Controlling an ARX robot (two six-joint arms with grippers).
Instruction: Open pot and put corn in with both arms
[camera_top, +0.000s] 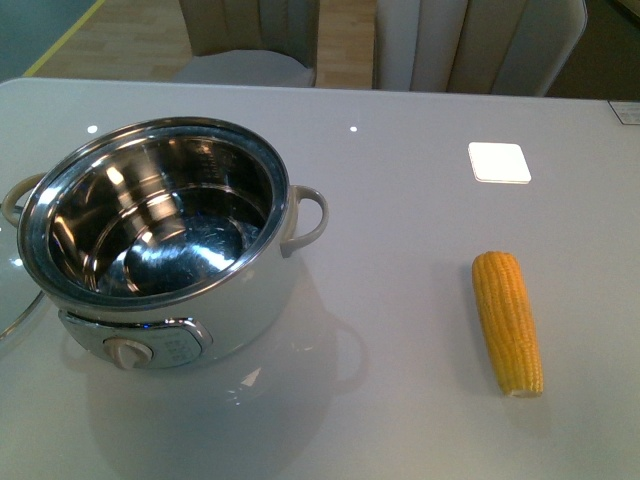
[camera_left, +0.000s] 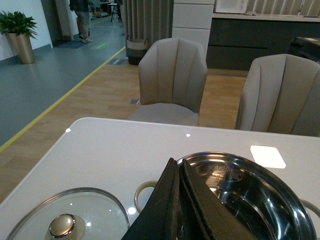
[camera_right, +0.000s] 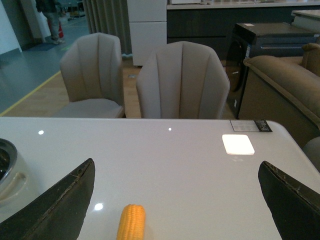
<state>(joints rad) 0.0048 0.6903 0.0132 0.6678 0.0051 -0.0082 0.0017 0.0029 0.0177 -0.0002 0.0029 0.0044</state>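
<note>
Grabbing corn (camera_top: 508, 322), lower right, looks next: right gripper (camera_right: 176, 165), jaws wide, should straddle its middle; left gripper (camera_left: 178, 162) sits pinched together.

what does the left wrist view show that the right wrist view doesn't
Only the left wrist view: the lid lying on the table beside the pot, the pot's steel inside, the shut left tool, a plant. Only the right wrist view: the corn on the table, the open right tool, a sofa. Both: the table, the pot (only its edge in the right one), the white pad, two chairs.
</note>
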